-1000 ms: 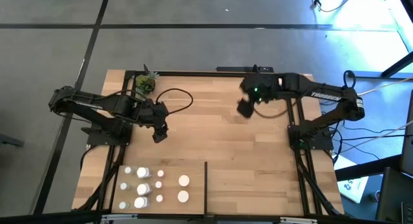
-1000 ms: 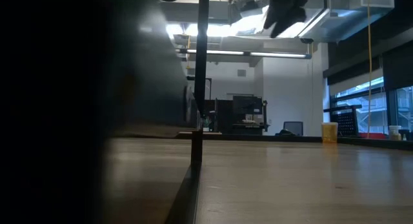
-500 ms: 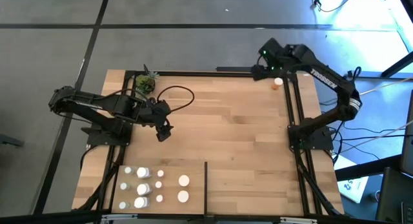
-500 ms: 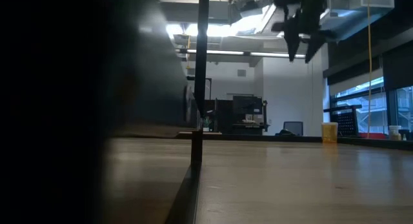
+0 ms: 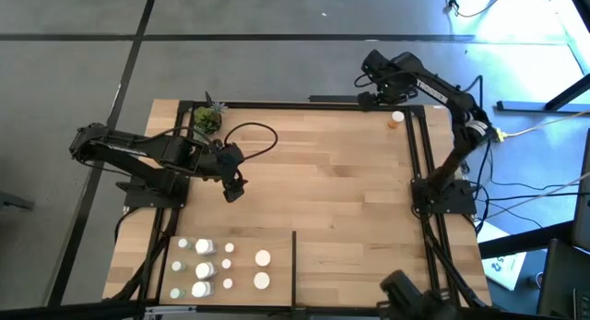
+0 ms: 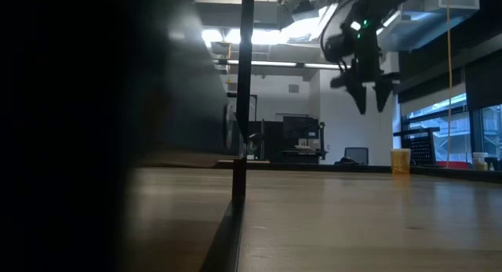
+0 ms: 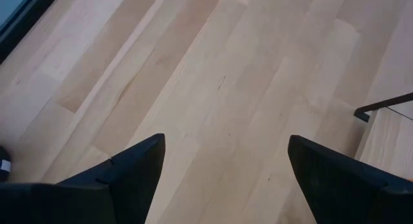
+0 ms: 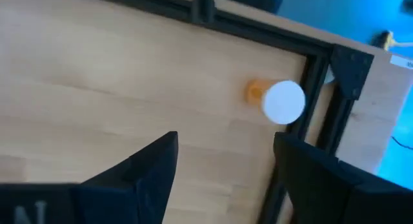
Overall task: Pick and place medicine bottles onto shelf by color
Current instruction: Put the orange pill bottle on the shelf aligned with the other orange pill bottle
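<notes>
Shelf (image 5: pixel 323 191): light planks, black-framed.
White bottles (image 5: pixel 214 267): clustered at near-left, well apart from both claws.
Left gripper (image 5: pixel 234 187): spread wide, empty, mid-left.
Right gripper (image 5: pixel 373 88): spread, empty, high at far-right corner.
Orange bottle (image 5: pixel 396 119): just beside right gripper, below it.

A robotics lab set up in an open office floor: a light-wood table (image 5: pixel 323 200) framed in black metal bars (image 5: pixel 422 186) stands on grey carpet tiles (image 5: pixel 230 62), cables (image 5: pixel 530 186) trailing off one side. Beyond the table I see ceiling strip lights (image 6: pixel 298 66), a desk with monitors (image 6: pixel 302 139), and big windows (image 6: pixel 447 131).
</notes>
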Controlling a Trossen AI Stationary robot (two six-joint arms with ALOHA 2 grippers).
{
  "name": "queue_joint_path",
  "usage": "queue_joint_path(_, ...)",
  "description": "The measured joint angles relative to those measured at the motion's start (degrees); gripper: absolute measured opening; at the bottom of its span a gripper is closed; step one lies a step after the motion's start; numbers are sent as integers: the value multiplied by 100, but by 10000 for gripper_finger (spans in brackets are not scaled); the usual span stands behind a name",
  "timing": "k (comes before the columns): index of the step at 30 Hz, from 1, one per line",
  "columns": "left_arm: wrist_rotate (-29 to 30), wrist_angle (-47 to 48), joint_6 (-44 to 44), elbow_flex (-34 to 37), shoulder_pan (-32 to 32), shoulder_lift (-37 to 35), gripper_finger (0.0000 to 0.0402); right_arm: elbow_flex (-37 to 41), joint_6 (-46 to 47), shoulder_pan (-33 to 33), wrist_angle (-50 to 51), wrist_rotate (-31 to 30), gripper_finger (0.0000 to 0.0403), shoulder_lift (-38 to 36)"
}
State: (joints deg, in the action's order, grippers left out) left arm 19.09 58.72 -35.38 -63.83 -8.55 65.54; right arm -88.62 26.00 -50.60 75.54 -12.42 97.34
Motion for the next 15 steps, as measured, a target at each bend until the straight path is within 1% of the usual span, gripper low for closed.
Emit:
queue_joint_path(2, 0, 0, 0, 0, 1, 0, 322, 0, -120, -170, 127, -139, 257, 186)
queue_joint_path(6, 0, -2, 0, 0, 2, 0, 322, 1, -130, -452, 373, -603, 257, 444)
queue_joint_path(9, 0, -7, 0, 0, 3, 0, 322, 1, -377, -574, 288, -575, 257, 551)
queue_joint_path(15, 33, -11, 0, 0, 3, 0, 322, 0, -399, -726, 201, -537, 257, 640)
